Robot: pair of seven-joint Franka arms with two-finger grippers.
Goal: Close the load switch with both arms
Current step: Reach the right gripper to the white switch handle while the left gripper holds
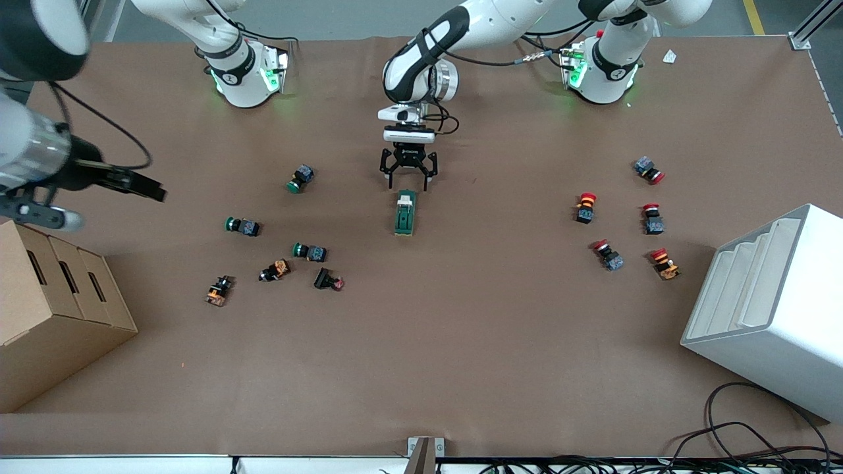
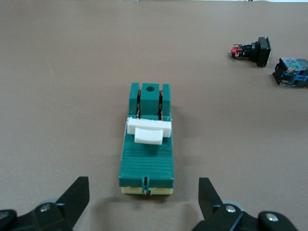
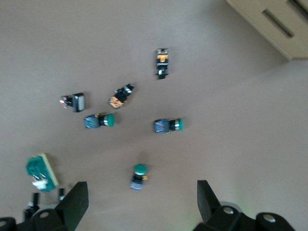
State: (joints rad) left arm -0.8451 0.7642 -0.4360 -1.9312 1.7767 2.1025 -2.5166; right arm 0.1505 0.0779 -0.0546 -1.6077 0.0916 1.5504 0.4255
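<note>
- load switch sits mid-worktop, left gripper right by its end, jaws wide, empty
- right gripper moving high up, jaws spread, empty
- tip: pin the base, then push the cream lever flat

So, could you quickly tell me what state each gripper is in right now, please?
Left gripper: open, empty, right by the load switch.
Right gripper: open, empty, over the table at the right arm's end.
</note>
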